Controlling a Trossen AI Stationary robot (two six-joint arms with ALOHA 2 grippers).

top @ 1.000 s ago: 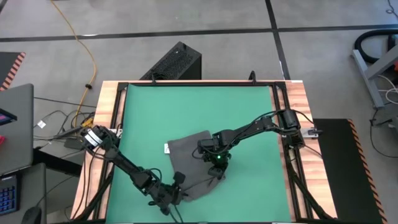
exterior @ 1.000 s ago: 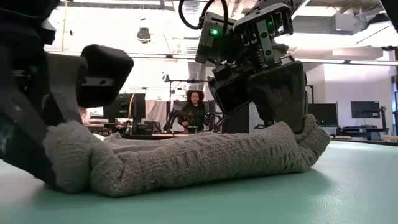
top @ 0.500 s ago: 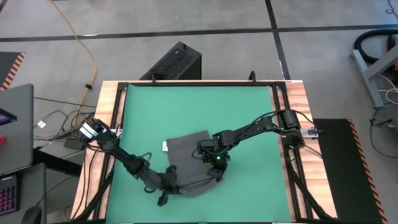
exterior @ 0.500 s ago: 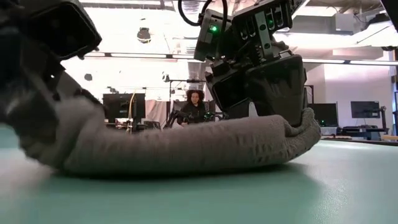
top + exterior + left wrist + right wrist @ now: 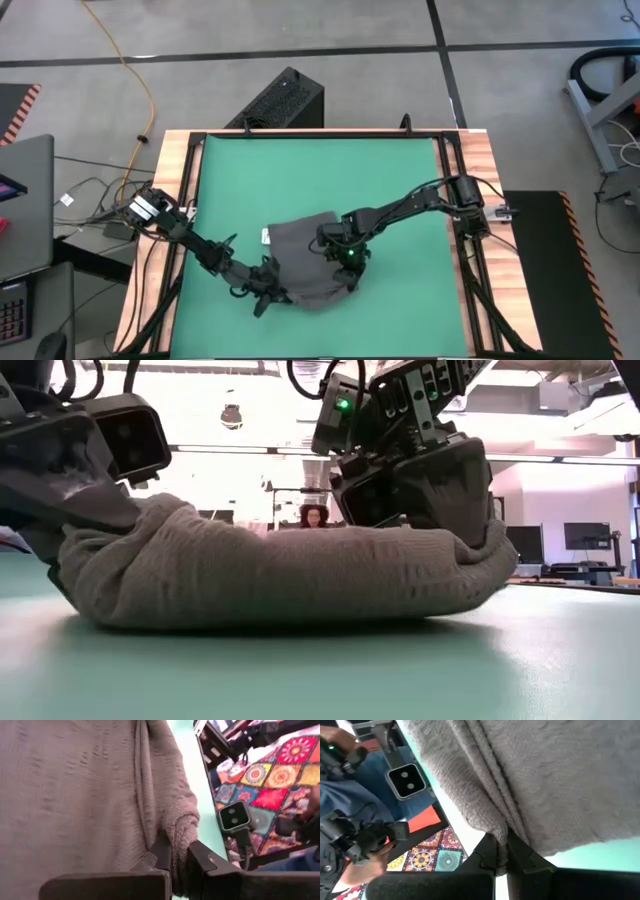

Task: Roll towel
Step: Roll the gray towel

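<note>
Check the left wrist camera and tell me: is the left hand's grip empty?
No. The left hand is shut on a bunched edge of the grey towel, pinched between its two fingers.

The towel (image 5: 290, 575) is seen as soft, matt grey cloth with a nubbly, looped pile. The mat (image 5: 320, 180) is shown as smooth, matt green. Bare, pale wood (image 5: 172, 180) is seen along the table's edges. The fingers (image 5: 210, 867) appear as matt black plastic.

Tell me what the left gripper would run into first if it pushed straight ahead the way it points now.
The left gripper, shut on the towel's rolled edge, points across that same grey towel, so more towel comes first. Beyond it lies the right gripper, though depth is unclear.
</note>
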